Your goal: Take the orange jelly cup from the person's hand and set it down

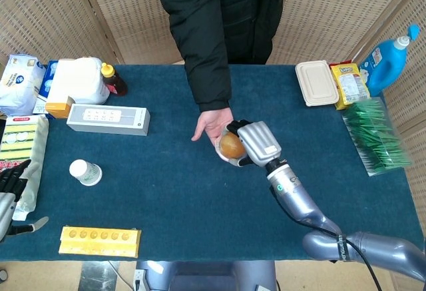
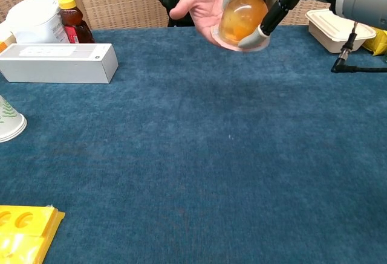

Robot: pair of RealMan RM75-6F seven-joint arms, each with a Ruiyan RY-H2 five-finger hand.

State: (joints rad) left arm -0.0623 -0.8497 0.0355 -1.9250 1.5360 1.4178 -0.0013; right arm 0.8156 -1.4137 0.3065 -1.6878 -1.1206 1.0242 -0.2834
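Note:
The orange jelly cup lies dome-up on the person's open palm above the middle of the blue table. My right hand wraps its fingers around the cup from the right side, while the cup still rests on the person's hand. Its thumb presses the cup's near side and other fingers curl around the far side. My left hand stays low at the far left edge, its fingers spread and holding nothing.
A white box, a paper cup and a yellow tray sit on the left. A takeaway box, snack bags and a blue detergent bottle stand at the right.

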